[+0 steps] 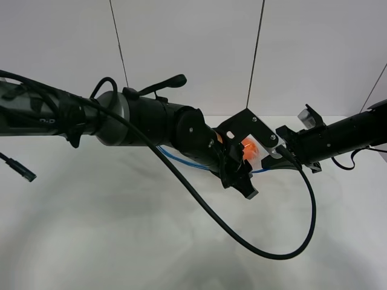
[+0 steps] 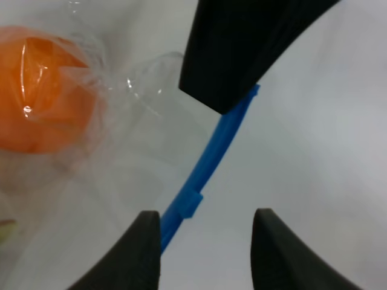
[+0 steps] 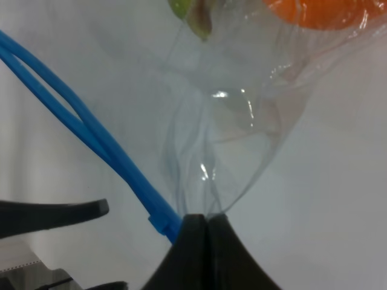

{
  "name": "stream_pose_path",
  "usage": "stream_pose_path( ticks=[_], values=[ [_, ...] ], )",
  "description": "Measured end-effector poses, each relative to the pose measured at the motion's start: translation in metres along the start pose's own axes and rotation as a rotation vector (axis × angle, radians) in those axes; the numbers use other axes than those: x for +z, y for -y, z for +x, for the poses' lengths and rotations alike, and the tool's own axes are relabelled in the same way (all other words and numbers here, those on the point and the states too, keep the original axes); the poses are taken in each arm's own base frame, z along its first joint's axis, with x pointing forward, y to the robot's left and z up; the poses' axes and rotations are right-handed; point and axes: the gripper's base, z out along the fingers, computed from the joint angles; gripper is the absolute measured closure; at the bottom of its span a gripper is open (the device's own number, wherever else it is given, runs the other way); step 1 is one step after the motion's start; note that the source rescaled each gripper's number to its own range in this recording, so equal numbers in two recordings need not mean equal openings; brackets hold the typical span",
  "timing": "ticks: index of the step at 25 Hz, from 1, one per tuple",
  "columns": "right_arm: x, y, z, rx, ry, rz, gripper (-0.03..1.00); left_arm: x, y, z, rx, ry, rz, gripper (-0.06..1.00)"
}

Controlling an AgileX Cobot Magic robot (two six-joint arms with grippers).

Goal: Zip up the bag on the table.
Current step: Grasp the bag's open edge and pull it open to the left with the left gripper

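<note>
Overhead, the bag (image 1: 257,159) is mostly hidden, its orange (image 1: 248,148) and blue strip (image 1: 181,159) showing.

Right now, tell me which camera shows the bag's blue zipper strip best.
Right wrist: the zipper strip shows both tracks, parted at one end. Left wrist shows one short stretch; exterior high only slivers below the left arm.

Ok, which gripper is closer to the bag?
Right. The right gripper is shut on the bag, pinching clear plastic; the left gripper hangs open beside the blue zipper strip, contact unclear.
</note>
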Motion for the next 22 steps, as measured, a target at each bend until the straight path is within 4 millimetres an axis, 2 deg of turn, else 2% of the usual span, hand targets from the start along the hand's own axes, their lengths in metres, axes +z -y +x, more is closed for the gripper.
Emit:
stream_pose_path(
  ticks=[14, 22],
  values=[
    [0.0, -0.007, -0.002, 0.024, 0.016, -0.08, 0.97, 0.001, -0.003, -0.003, 0.042, 0.03, -0.022, 0.41],
    [0.0, -0.008, -0.002, 0.024, 0.017, -0.091, 0.97, -0.001, -0.019, 0.002, 0.038, 0.023, -0.048, 0.41]
  ],
)
